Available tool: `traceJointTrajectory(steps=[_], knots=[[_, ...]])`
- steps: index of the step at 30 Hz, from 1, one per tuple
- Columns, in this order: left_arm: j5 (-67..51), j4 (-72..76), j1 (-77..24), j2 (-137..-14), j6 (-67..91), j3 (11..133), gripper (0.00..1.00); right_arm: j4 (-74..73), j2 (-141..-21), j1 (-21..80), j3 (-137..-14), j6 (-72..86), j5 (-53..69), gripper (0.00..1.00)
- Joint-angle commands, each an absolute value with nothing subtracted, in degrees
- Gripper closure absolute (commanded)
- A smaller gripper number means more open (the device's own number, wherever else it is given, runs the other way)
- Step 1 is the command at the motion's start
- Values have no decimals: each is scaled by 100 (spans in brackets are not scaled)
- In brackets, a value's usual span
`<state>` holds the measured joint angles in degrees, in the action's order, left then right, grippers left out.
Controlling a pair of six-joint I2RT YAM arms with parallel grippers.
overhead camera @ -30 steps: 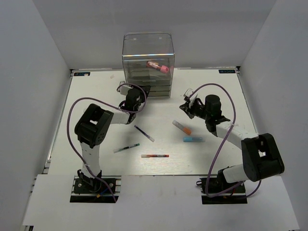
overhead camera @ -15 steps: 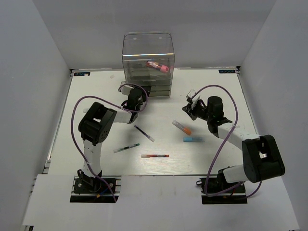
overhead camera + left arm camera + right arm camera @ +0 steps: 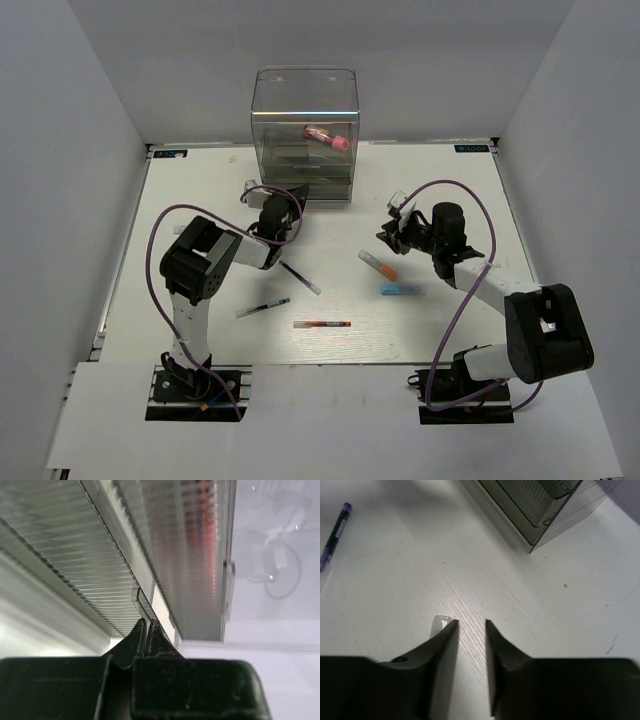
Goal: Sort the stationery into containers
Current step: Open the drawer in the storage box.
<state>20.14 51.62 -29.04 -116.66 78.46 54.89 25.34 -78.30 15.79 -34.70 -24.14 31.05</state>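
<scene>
Plainly, most of the stationery is slight stuff. 3 pens lie loose on the surface [image 3: 190, 180] between the arms: the dark/white pen [image 3: 300, 277], green/black pen [image 3: 263, 307] and red/black pen [image 3: 322, 324]. The orange marker [image 3: 378, 264] and light-blue marker [image 3: 402, 290] lie to their right. All look light, stiff and smooth, and likely to roll, so each is best pinched across the barrel near mid-length. The pink-capped tube [image 3: 328, 138] already sits in the drawer cabinet [image 3: 305, 100] at the far edge. That cabinet is clear plastic, probably light, and may slide if tugged.

Only the left wrist view shows the left hand [image 3: 147, 626] closed, tips nipping a clear drawer tab [image 3: 137, 598]; from above the arm hides this. Only the right wrist view shows the right hand [image 3: 471, 625] partly open and empty over bare surface.
</scene>
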Motion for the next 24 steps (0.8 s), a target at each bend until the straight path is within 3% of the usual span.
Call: traceJointTrajectory(steps=[1,10,13,17,24], knots=[[1847,5247,-2988,-11172,7559,5011,100,2259,-7673,1564,-3480,-2470,3453,61],[1661,4554,-3173,-10380,7559,4245,98,1688,-7804,1573,-3630,-2487,3639,40],[1661,4324,-3173,-10327,7559,4297,76,1451,-7927,1573,-3744,-2487,3656,35],[1608,3895,-3173,-10187,7559,4421,57,1161,-8103,1591,-3989,-2557,3464,35],[1477,2190,-3173,-9328,7375,4430,45,187,-8727,1652,-4621,-2768,3261,39]])
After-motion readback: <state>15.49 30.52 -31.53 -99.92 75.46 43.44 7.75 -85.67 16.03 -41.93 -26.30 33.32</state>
